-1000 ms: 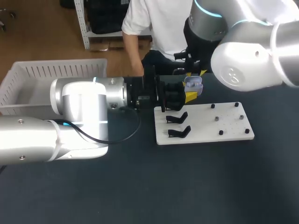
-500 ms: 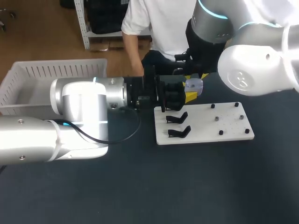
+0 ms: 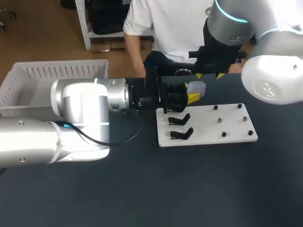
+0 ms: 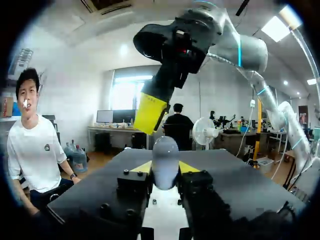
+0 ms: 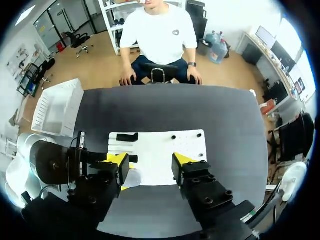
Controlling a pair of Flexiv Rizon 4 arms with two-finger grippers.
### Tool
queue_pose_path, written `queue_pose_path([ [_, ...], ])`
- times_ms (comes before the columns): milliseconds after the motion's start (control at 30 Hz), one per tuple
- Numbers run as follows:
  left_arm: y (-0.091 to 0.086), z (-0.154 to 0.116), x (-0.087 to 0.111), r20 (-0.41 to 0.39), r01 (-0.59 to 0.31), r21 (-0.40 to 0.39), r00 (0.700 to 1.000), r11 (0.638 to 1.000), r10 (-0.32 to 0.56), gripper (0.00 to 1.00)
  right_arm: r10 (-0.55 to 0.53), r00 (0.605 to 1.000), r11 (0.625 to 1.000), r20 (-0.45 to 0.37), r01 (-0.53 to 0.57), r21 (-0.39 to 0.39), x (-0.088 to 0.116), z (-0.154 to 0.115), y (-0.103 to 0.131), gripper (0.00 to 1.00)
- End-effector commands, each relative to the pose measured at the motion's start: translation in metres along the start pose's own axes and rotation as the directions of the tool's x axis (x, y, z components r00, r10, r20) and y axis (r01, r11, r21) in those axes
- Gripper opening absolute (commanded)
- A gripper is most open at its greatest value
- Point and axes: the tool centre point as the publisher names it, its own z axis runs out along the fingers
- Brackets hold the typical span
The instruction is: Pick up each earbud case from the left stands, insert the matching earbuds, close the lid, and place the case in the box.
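Observation:
A pale lilac earbud case point(image 3: 195, 88) hangs above the far left corner of the white stand board point(image 3: 208, 126). My left gripper point(image 3: 191, 93) is shut on it from both sides. In the left wrist view the case point(image 4: 165, 163) stands upright between the yellow tips of the left gripper point(image 4: 165, 168), and its lid looks closed. My right gripper point(image 3: 209, 75) is open, above and just behind the case, holding nothing. In the right wrist view the right gripper point(image 5: 150, 161) spreads wide over the board point(image 5: 165, 150), with the case point(image 5: 133, 177) below it.
Two empty black stands point(image 3: 179, 119) point(image 3: 182, 134) sit on the board's left side, and several small pegs point(image 3: 224, 135) dot its right side. A white slatted basket point(image 3: 47, 78) stands at the far left. The dark tabletop point(image 3: 189, 189) lies bare in front.
My right gripper has opened and pulled up and to the right, away from the case. The case's lid, up a second ago, now looks down. The left arm has kept still.

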Motion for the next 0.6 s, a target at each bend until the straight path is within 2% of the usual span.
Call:
queue_pose_path([
  [33, -0.001, 0.000, 0.001, 0.005, -0.004, -0.006, 1.000, 1.000, 0.004, 0.00, 0.034, 0.993, 0.999, 0.116, -0.033, -0.014, 0.017, -0.013, -0.021, 0.93],
  [67, 0.001, -0.002, -0.001, 0.008, -0.005, -0.008, 1.000, 1.000, 0.005, 0.00, 0.049, 0.991, 0.999, 0.125, -0.047, -0.015, 0.018, -0.014, -0.024, 1.00],
  [200, 0.011, -0.017, -0.011, 0.037, -0.022, -0.029, 0.999, 0.999, 0.023, 0.00, 0.061, 0.990, 0.998, 0.126, -0.059, -0.018, 0.020, -0.015, -0.027, 1.00],
  [333, 0.028, -0.048, -0.022, 0.065, -0.030, -0.097, 0.997, 0.995, 0.037, 0.00, 0.061, 0.990, 0.998, 0.126, -0.059, -0.018, 0.020, -0.015, -0.027, 1.00],
  [500, 0.056, -0.107, -0.033, 0.076, -0.069, -0.220, 0.993, 0.973, 0.088, 0.00, 0.061, 0.990, 0.998, 0.126, -0.059, -0.018, 0.020, -0.015, -0.027, 1.00],
  [600, 0.076, -0.151, -0.032, 0.040, -0.077, -0.297, 0.995, 0.952, 0.093, 0.00, 0.061, 0.990, 0.998, 0.126, -0.059, -0.018, 0.020, -0.015, -0.027, 1.00],
])
